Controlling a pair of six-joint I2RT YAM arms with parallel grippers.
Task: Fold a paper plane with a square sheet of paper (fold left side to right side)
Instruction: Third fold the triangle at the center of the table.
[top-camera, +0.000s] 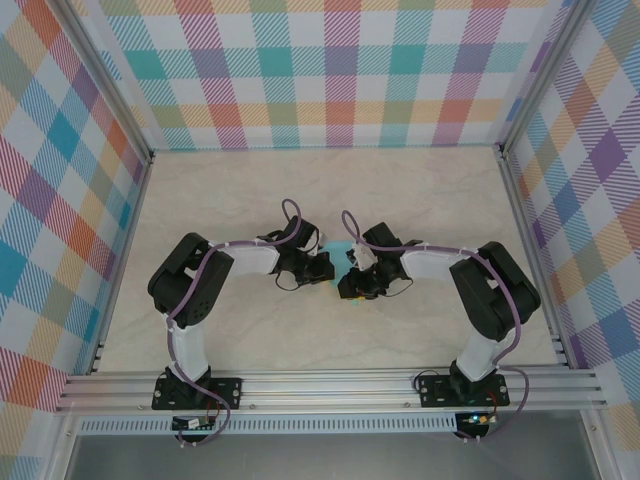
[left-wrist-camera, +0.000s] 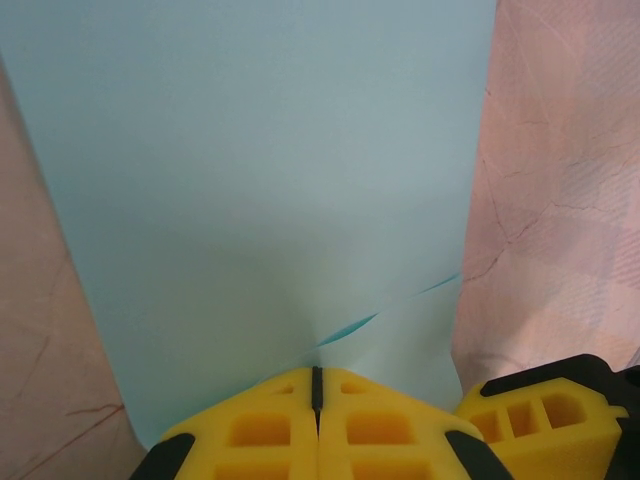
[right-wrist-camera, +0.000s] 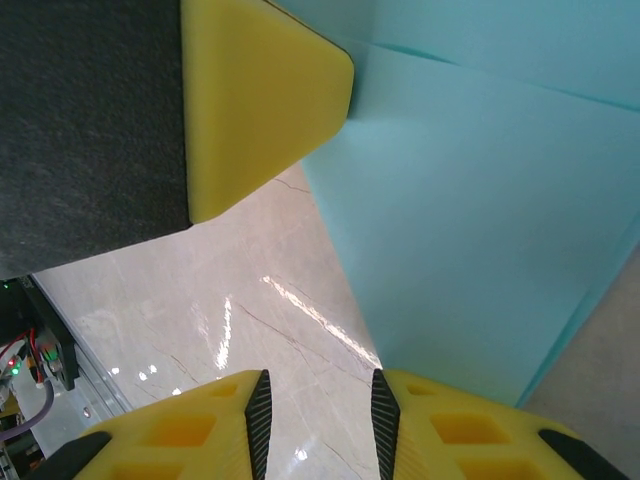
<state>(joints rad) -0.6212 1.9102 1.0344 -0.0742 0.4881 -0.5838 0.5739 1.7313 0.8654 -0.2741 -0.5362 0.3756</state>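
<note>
The turquoise sheet of paper lies at mid-table, mostly hidden between the two wrists. In the left wrist view the sheet fills the middle, and a loose layer edge lifts just ahead of the jaws. My left gripper is shut, its yellow fingers pressed together, and the paper draws in to their tip. My right gripper is open over bare table, its right finger overlapping the paper's near edge. The left gripper's fingers pinch the sheet. In the top view, left gripper and right gripper nearly touch.
The tabletop is pale marble, free behind and beside the arms. Pastel checked walls close off the back and both sides. An aluminium rail runs along the near edge with both arm bases on it.
</note>
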